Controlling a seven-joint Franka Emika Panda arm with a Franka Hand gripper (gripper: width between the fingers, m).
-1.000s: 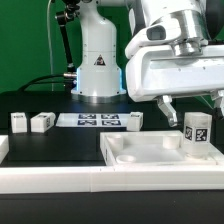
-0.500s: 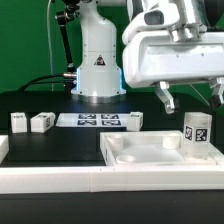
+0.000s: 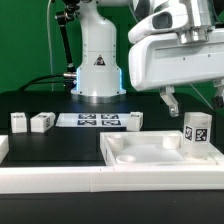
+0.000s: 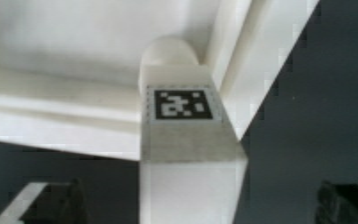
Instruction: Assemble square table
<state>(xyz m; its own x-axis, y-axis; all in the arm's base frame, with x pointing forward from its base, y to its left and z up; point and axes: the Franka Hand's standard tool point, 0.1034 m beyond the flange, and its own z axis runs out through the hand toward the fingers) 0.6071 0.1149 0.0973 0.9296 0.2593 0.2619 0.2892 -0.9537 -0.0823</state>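
Note:
The white square table top (image 3: 150, 152) lies at the exterior view's right, rim up. One white leg block (image 3: 196, 134) with a tag stands upright in its near right corner; it also shows in the wrist view (image 4: 186, 150), with the top (image 4: 69, 70) behind it. My gripper (image 3: 196, 104) is open and empty just above this leg, fingers (image 3: 171, 101) spread to either side without touching it. In the wrist view the gripper (image 4: 197, 206) straddles the leg. Three more leg blocks lie on the black table: two at the left (image 3: 19, 122) (image 3: 42, 122), one mid-table (image 3: 135, 120).
The marker board (image 3: 94, 121) lies flat between the loose legs. A long white rail (image 3: 90, 181) runs along the front edge. The robot base (image 3: 97, 70) stands at the back centre, with cables behind it.
My open gripper has risen a little above the standing leg. The leg, the top and the loose legs have not moved.

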